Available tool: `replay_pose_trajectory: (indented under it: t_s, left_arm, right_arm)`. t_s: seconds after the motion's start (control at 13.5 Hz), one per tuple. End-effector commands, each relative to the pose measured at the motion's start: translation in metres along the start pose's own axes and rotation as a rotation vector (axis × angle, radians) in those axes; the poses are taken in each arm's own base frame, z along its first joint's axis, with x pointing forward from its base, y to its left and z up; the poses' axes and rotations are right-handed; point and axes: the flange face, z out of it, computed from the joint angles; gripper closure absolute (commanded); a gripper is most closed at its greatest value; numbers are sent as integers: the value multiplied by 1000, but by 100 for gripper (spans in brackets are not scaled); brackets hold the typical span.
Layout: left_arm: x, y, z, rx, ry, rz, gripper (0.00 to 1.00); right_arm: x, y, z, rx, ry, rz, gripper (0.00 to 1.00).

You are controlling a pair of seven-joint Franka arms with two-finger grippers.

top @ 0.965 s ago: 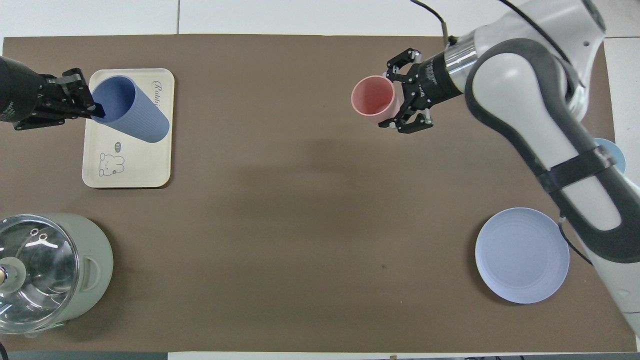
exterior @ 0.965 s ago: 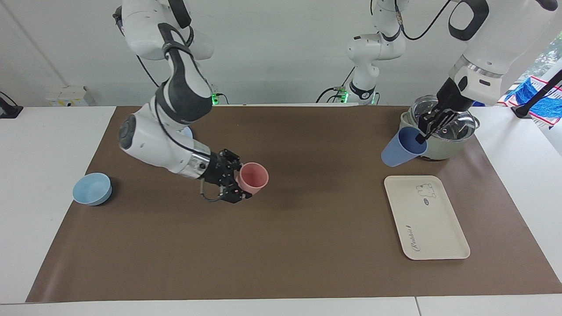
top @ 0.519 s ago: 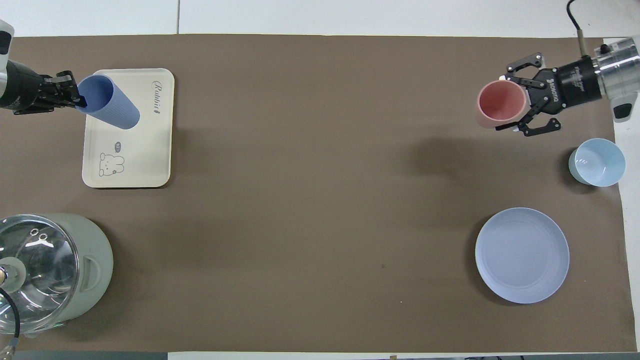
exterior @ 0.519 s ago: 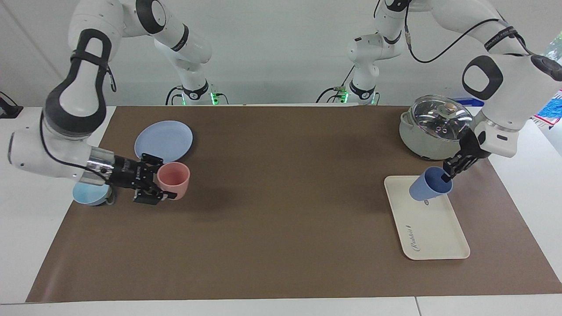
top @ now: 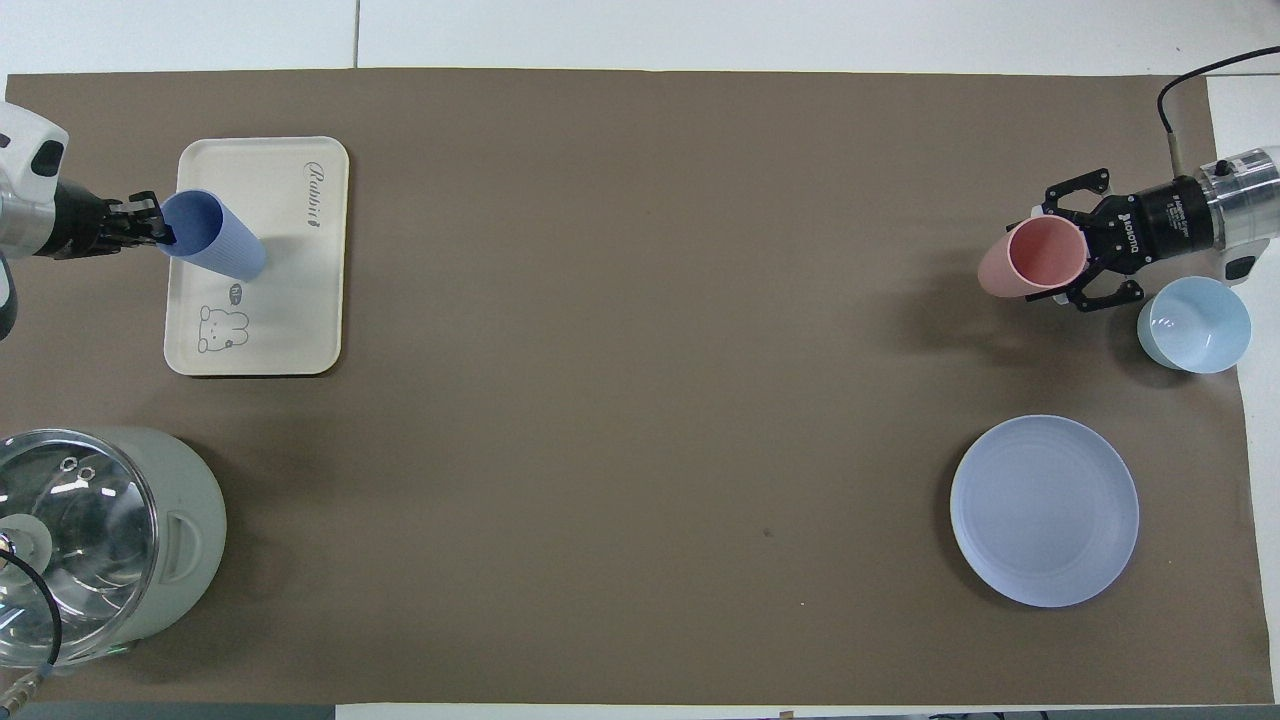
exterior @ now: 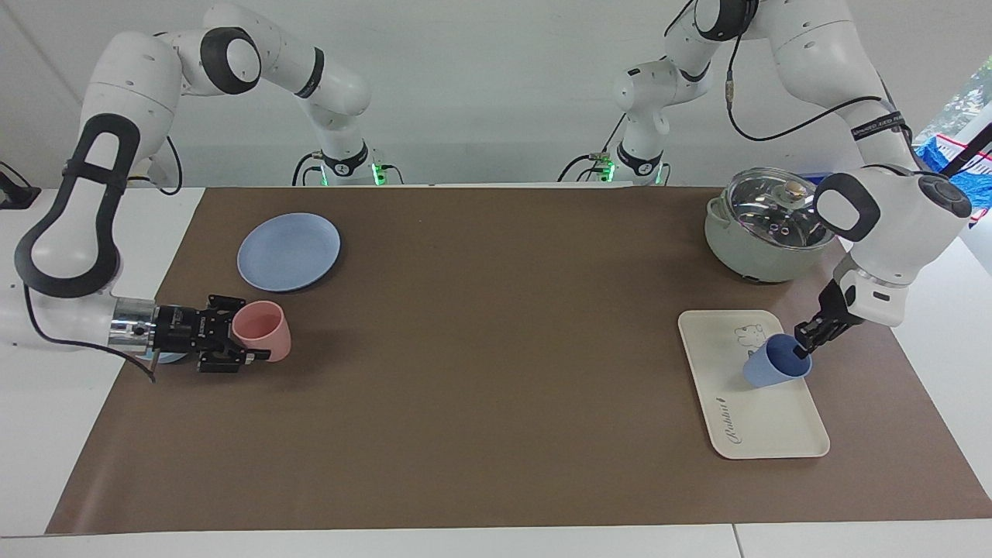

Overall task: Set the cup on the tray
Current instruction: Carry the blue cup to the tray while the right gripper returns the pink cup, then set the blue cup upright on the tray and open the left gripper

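The periwinkle-blue cup [exterior: 775, 370] [top: 215, 238] is tilted over the cream tray [exterior: 763, 422] [top: 290, 320], with its base at or just above the tray's surface near the bear drawing. My left gripper [exterior: 804, 346] [top: 160, 228] is shut on the cup's rim and comes in from the left arm's end of the table. My right gripper [exterior: 242, 342] [top: 1078, 268] is shut on a pink cup [exterior: 265, 332] [top: 1030, 260], held tilted and low over the mat at the right arm's end.
A light-blue bowl [top: 1193, 325] stands beside the right gripper, mostly hidden by it in the facing view. A round blue plate [exterior: 288, 251] [top: 1044, 510] lies nearer to the robots. A lidded pot [exterior: 763, 232] [top: 90, 545] stands nearer to the robots than the tray.
My left gripper has carried the blue cup from high above the tray down to it. My right gripper has carried the pink cup from mid-table to beside the bowl and lowered it.
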Motion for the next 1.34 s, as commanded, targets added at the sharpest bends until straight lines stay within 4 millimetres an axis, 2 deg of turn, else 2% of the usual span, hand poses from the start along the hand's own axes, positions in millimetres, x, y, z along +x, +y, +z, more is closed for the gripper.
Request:
replay_pose_trajectory:
  t_s: [0.0,0.22,0.45,0.52,0.59,0.67,0.74,0.82,1.11,1.26]
  left_arm:
    - [-12,7,3,2,11,21,100]
    - [-14,8,6,1,4,22,100]
    - [-17,5,10,3,20,18,100]
    - [-16,8,9,2,20,22,78]
    - [-14,12,6,2,22,42,1]
    - [-12,25,-1,0,23,73,0]
    - [-10,37,-11,6,-1,105,0]
    - [-6,41,-22,24,-18,149,0]
    - [-4,70,-82,59,-106,235,0]
    - [-9,78,-115,55,-146,246,0]
  right_arm:
    - [28,3,10,-48,-18,-72,100]
    - [49,11,19,-81,-4,-53,100]
    - [57,13,21,-81,7,-42,100]
    - [58,14,22,-78,11,-40,100]
    - [59,13,22,-75,16,-39,100]
    - [60,14,21,-79,23,-33,78]
    - [60,14,21,-83,27,-32,44]
    - [60,14,21,-85,28,-41,0]
    - [51,14,9,-120,80,-60,0]
    - [35,8,-5,-106,110,-82,0]
